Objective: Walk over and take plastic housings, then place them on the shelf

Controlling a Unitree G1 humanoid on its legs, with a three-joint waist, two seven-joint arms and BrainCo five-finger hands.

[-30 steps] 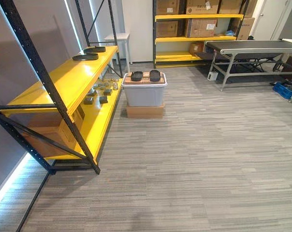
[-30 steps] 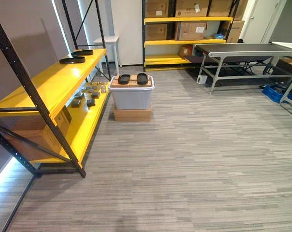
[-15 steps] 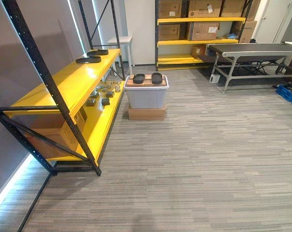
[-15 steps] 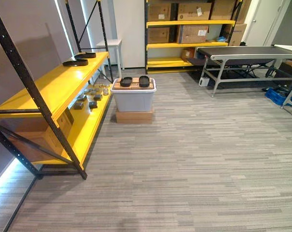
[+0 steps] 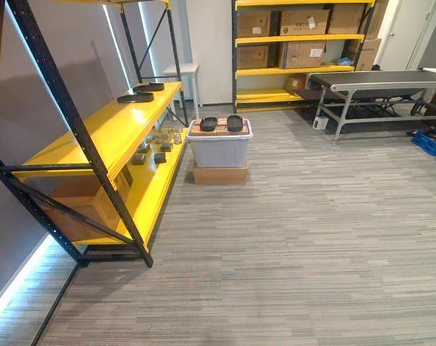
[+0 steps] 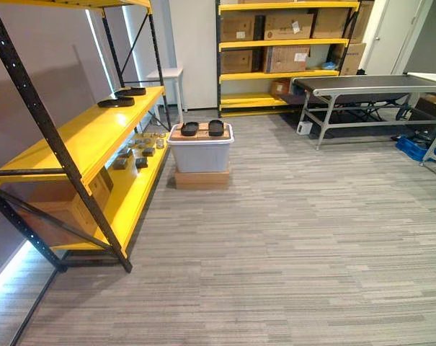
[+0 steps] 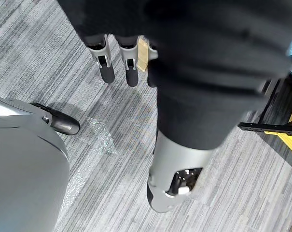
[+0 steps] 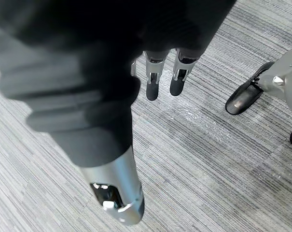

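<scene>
Two black plastic housings (image 5: 209,124) (image 5: 234,123) lie side by side on brown cardboard in the top of a grey bin (image 5: 219,148), far ahead across the floor. The bin stands on a flat cardboard box (image 5: 220,174). To its left runs a yellow shelf (image 5: 95,137) in a black frame, with two more black housings (image 5: 135,98) (image 5: 151,86) at its far end. In the left wrist view my left hand (image 7: 130,67) hangs over the carpet, fingers straight, holding nothing. My right hand (image 8: 153,82) hangs the same way, open and empty.
Small metal parts (image 5: 156,144) lie on the lower yellow shelf, beyond a cardboard box (image 5: 88,205). At the back stands a second yellow rack (image 5: 297,37) with cartons. A conveyor table (image 5: 380,79) and a blue crate (image 5: 426,140) are at the right, a white stool (image 5: 180,71) by the wall.
The whole picture has shifted down a little, so the camera has moved and more of both racks shows at the top. Bin, housings and shelves have not moved.
</scene>
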